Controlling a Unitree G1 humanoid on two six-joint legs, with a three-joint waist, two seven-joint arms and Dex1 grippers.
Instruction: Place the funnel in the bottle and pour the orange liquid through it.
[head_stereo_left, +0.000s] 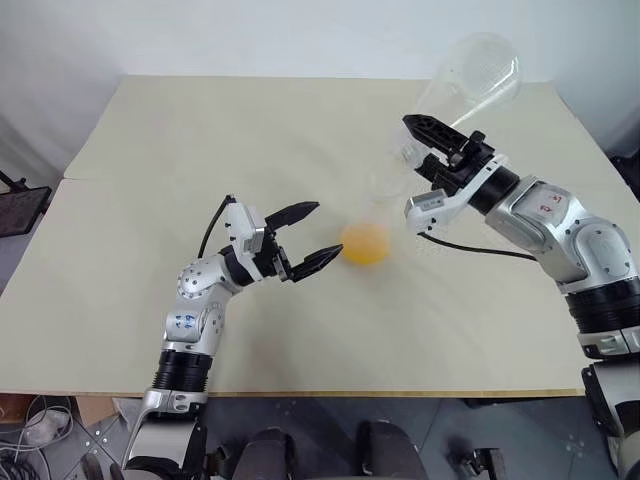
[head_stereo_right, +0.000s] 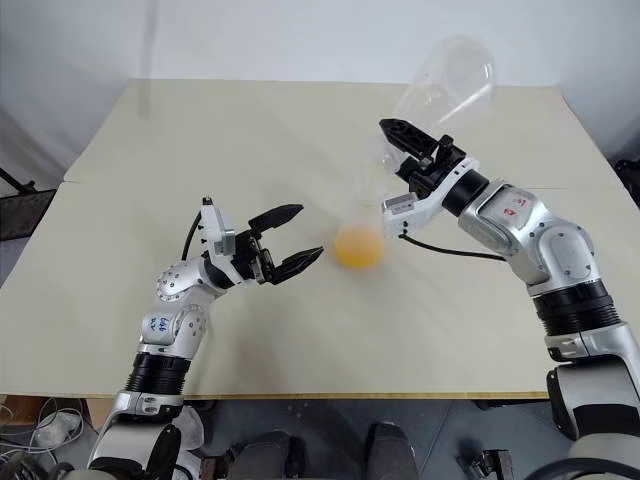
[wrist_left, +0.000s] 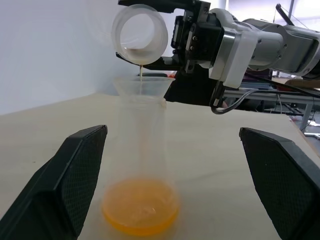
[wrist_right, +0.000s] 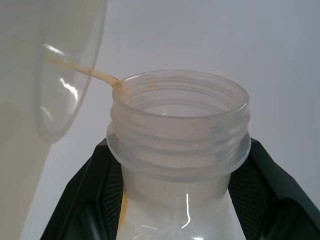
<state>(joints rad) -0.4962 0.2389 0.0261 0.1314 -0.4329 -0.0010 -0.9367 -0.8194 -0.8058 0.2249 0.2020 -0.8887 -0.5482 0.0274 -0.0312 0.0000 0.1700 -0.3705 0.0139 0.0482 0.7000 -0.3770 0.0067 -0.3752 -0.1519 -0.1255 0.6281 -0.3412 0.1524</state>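
Now the right tool pinches the frosted bottle, tipped mouth-down just above the funnel; the left tool stands spread, left of the orange liquid.

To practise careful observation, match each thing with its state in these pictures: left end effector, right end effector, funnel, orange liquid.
Column one:
1. left end effector
2. right end effector
3. funnel
4. orange liquid

Column two:
A. pooled at the bottom of the clear cup
B. shut on the tilted bottle
C. open, holding nothing
D. resting on top of the clear cup

Pairs: 1-C, 2-B, 3-D, 4-A
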